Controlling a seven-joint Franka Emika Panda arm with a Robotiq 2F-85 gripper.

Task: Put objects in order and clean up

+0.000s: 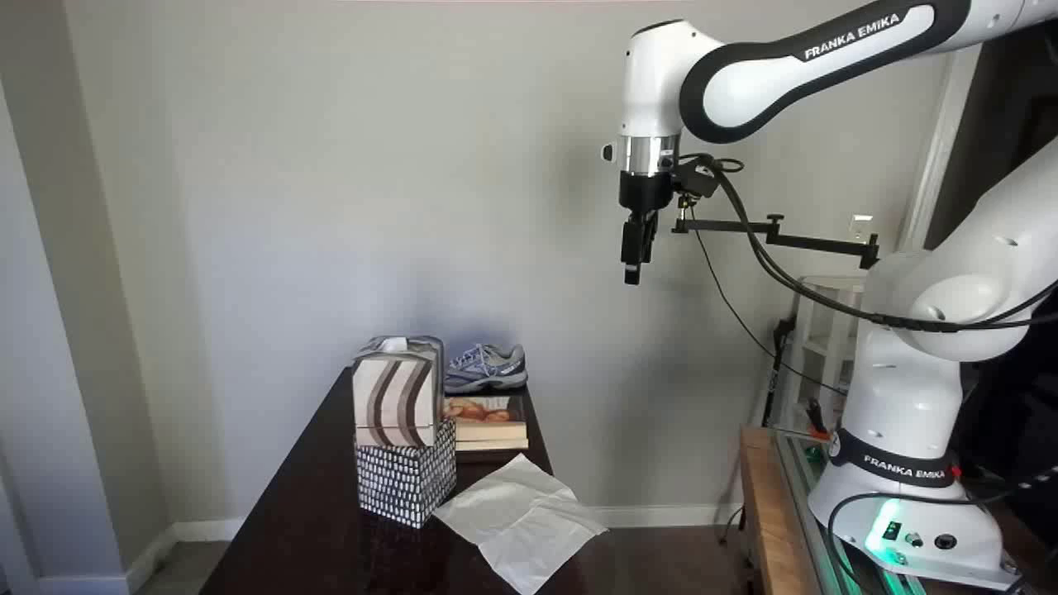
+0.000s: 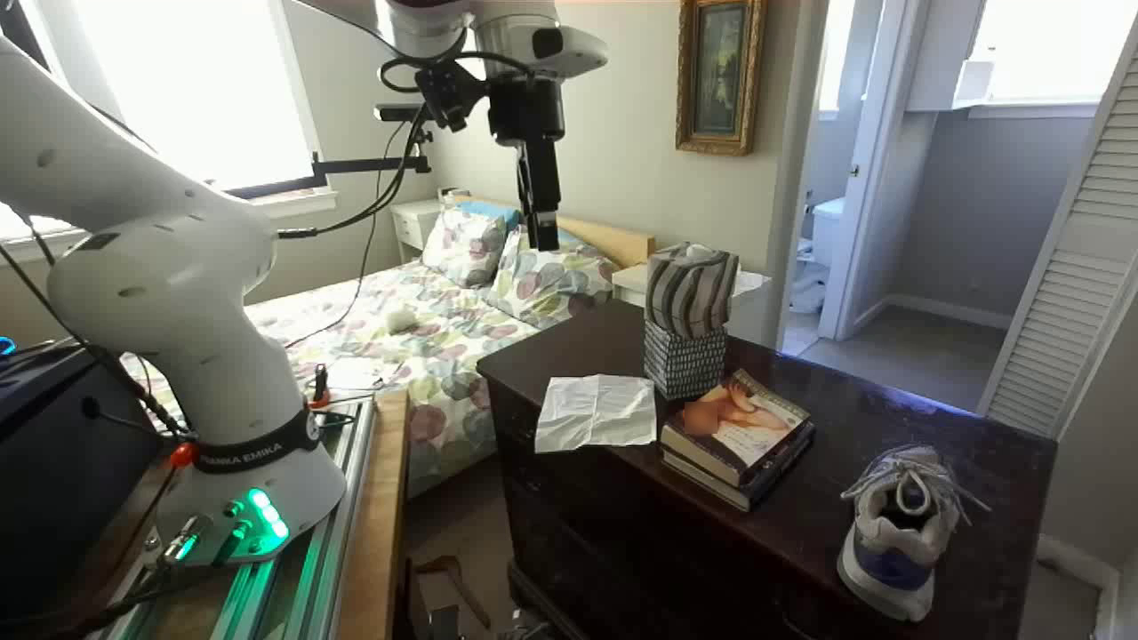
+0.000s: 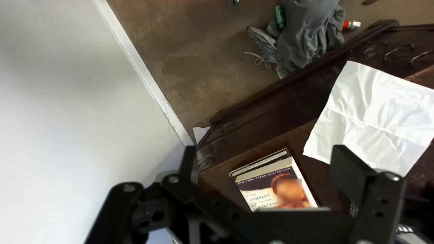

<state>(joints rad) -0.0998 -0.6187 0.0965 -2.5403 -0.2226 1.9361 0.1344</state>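
My gripper (image 1: 632, 277) is open and empty, high above the dark dresser and pointing down; it also shows in an exterior view (image 2: 544, 240) and the wrist view (image 3: 264, 152). A striped tissue box (image 2: 692, 289) stands on a black-and-white patterned box (image 2: 685, 360). Beside them lie two stacked books (image 2: 742, 427), also between the fingers' outlines in the wrist view (image 3: 268, 189), well below them. A crumpled white sheet (image 1: 525, 521) lies flat by the boxes, overhanging the dresser's edge. A grey-blue shoe (image 2: 898, 533) stands at one end of the dresser (image 2: 969, 484).
A wall (image 1: 331, 207) runs along the shoe end of the dresser. On the floor lie grey clothing (image 3: 305, 37), another shoe (image 3: 266, 44) and a green bottle (image 3: 280, 17). A bed (image 2: 400, 338) stands behind. The arm's wooden bench (image 1: 773, 512) faces the dresser across a gap.
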